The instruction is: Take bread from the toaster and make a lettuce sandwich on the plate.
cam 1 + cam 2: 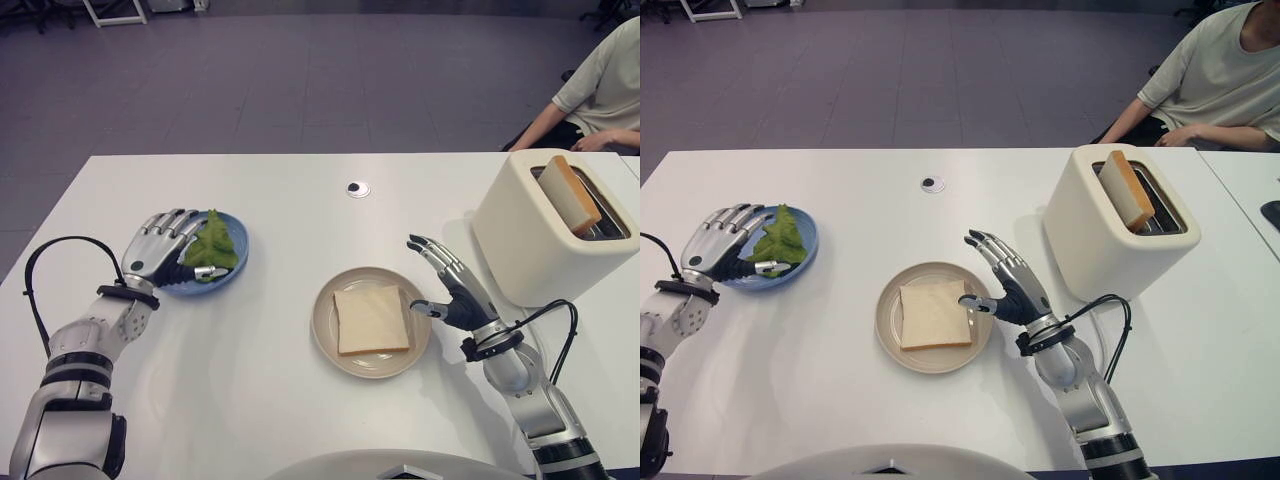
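One slice of bread (372, 318) lies flat on the beige plate (325, 335) in the middle of the table. A second slice (570, 193) stands tilted in a slot of the cream toaster (530, 245) at the right. Green lettuce (213, 243) lies in a blue dish (238, 262) at the left. My left hand (160, 245) rests over the dish's left side, fingers spread beside the lettuce and thumb above the leaf's lower edge, holding nothing. My right hand (450, 283) stands open just right of the plate, between it and the toaster, empty.
A small round black-and-white disc (357, 188) sits on the table behind the plate. A black cable (545, 315) runs from my right wrist in front of the toaster. A seated person is beyond the table's far right corner.
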You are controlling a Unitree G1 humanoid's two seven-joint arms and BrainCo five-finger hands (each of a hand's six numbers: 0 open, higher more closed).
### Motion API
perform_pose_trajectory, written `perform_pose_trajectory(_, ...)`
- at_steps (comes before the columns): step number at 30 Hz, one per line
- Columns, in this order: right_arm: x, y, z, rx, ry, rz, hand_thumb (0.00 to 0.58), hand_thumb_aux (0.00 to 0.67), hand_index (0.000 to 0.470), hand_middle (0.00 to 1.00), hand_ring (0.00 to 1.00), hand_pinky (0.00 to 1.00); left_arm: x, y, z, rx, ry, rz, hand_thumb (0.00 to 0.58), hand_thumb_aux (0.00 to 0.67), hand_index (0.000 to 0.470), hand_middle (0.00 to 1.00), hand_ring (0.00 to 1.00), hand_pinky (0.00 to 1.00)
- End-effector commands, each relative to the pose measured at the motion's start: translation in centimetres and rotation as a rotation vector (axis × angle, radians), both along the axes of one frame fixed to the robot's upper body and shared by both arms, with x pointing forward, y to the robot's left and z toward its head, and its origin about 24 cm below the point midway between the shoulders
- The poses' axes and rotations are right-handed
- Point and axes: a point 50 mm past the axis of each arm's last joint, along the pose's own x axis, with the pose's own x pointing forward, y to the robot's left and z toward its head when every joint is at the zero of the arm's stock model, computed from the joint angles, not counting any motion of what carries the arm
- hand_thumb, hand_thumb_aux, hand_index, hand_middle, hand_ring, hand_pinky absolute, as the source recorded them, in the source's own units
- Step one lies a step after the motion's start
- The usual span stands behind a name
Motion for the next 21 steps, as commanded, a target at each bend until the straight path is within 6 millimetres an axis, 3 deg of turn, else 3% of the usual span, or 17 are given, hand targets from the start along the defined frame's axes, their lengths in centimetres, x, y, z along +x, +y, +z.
perform_pose_trajectory(1,-0.1,-0.1,0.3,0.014,-0.022,-0.006,0.000,0.000,0.000,0.00,0.00,0.00,0.7,1.3,1.0,0.000,-0.010,0.070,0.000,0.000,0.000,0.00,0.00,0.00)
perform_pose_trajectory(5,-0.2,-0.1,0.2,0.018,-0.024,-0.010,0.000,0.000,0.000,0.00,0.00,0.00,0.9,1.4,0.6,-0.010,0.047,0.081,0.000,0.000,0.000,0.00,0.00,0.00)
perform_pose_trajectory(8,-0.1,-0.2,0.3,0.021,-0.028,-0.013,0.000,0.000,0.000,0.00,0.00,0.00,0.4,1.2,-1.0,0.005,0.136,0.072,0.092,0.055,0.039,0.00,0.00,0.00)
perform_pose_trajectory(10,-0.1,-0.4,0.5,0.022,-0.034,-0.018,0.000,0.000,0.000,0.00,0.00,0.00,0.0,1.1,-1.9,0.011,0.187,0.074,0.248,0.163,0.114,0.00,0.00,0.00)
perform_pose_trajectory(12,0.0,-0.6,0.6,0.019,-0.039,-0.025,0.000,0.000,0.000,0.00,0.00,0.00,-0.3,0.9,-2.7,0.005,0.242,0.068,0.441,0.342,0.240,0.00,0.00,0.00)
perform_pose_trajectory(15,0.1,-0.8,0.7,0.017,-0.044,-0.034,0.000,0.000,0.000,0.00,0.00,0.00,-0.5,0.8,-3.4,-0.008,0.290,0.072,0.498,0.418,0.293,0.00,0.00,0.00)
perform_pose_trajectory(16,0.1,-0.9,0.7,0.016,-0.045,-0.036,0.000,0.000,0.000,0.00,0.00,0.00,-0.5,0.8,-3.5,-0.009,0.297,0.077,0.542,0.499,0.350,0.00,0.00,0.00)
perform_pose_trajectory(17,0.1,-0.9,0.7,0.016,-0.045,-0.036,0.000,0.000,0.000,0.00,0.00,0.00,-0.5,0.9,-3.5,-0.010,0.298,0.087,0.580,0.667,0.468,0.00,0.00,0.00)
perform_pose_trajectory(21,0.1,-0.9,0.6,0.018,-0.042,-0.035,0.000,0.000,0.000,0.00,0.00,0.00,-0.5,1.3,-3.2,-0.013,0.266,0.114,0.580,0.670,0.470,0.00,0.00,0.00)
